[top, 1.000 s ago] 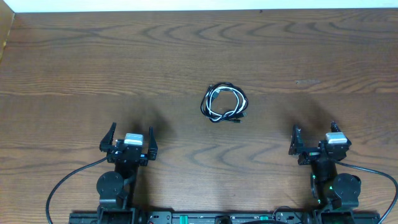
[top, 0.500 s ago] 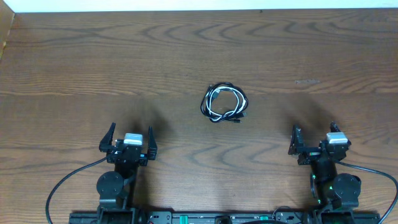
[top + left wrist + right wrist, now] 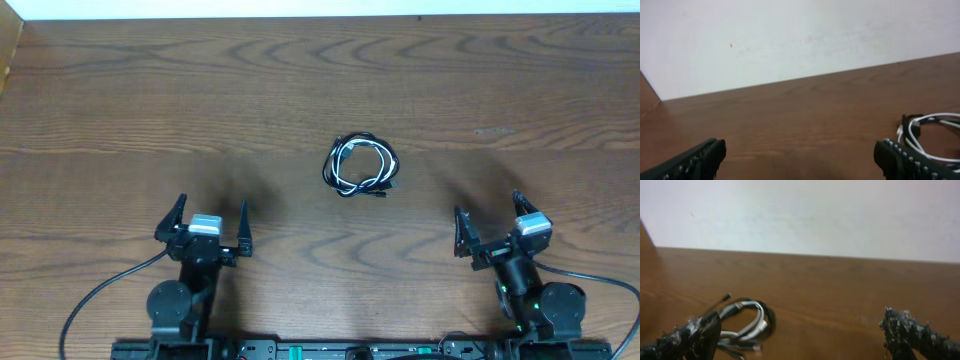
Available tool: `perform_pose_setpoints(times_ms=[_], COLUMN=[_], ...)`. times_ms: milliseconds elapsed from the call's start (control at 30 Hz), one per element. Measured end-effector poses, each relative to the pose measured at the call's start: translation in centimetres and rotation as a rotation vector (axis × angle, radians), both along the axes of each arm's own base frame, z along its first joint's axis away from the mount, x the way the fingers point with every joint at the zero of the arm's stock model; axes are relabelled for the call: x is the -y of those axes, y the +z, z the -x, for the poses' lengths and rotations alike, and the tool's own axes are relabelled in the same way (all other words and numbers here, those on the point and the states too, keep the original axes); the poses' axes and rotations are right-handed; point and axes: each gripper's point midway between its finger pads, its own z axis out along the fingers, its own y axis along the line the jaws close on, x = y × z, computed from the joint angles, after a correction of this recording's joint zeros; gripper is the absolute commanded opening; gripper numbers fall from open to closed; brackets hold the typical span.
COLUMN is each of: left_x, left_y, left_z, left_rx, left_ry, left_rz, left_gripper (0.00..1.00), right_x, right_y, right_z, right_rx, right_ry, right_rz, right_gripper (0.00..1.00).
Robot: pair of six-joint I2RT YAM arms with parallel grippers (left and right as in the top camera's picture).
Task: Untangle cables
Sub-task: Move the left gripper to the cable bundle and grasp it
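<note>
The cables (image 3: 361, 166) lie as one small tangled coil of black and white cords in the middle of the wooden table (image 3: 300, 80). My left gripper (image 3: 201, 221) is open and empty, near the front left, well short of the coil. My right gripper (image 3: 490, 226) is open and empty, front right, turned toward the coil. In the left wrist view the coil (image 3: 932, 137) shows at the right edge beside my open jaws (image 3: 800, 160). In the right wrist view the coil (image 3: 745, 325) lies by the left finger of my open jaws (image 3: 802, 335).
A white wall (image 3: 300, 8) runs along the table's far edge. Thick black arm cables (image 3: 95, 300) loop off the arm bases at the front edge.
My right gripper has shifted slightly and turned left toward the coil. My left gripper has risen slightly. The cables have not moved.
</note>
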Motion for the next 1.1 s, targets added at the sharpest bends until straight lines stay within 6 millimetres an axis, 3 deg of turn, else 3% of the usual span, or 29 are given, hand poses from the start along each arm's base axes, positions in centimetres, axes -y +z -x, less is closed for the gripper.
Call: perform_pose_setpoints(times_ms=[267, 600, 967, 1100], left_x=[0.5, 2.4, 6.6, 9.5], left_y=[4.3, 6.8, 5.7, 4.7], left_z=[1.1, -0.3, -4.5, -5.8], left_rx=[-0.062, -0.315, -0.721, -0.864], left_ry=[-0.031, -0.144, -0.342, -0.424], left_rz=[-0.010, 0.009, 0.086, 0.071], left_gripper=[1.00, 0.99, 1.00, 1.00], right_x=[-0.7, -1.8, -3.2, -4.4], right_y=[4.2, 9.9, 10.8, 9.9], right_z=[0.8, 0.2, -4.2, -5.9], right_rx=[0.012, -0.093, -0.415, -0.526], right_ry=[0.042, 0.113, 0.190, 0.264], right_rz=[-0.005, 0.016, 0.010, -0.009], right_gripper=[0.99, 0.99, 0.99, 0.99])
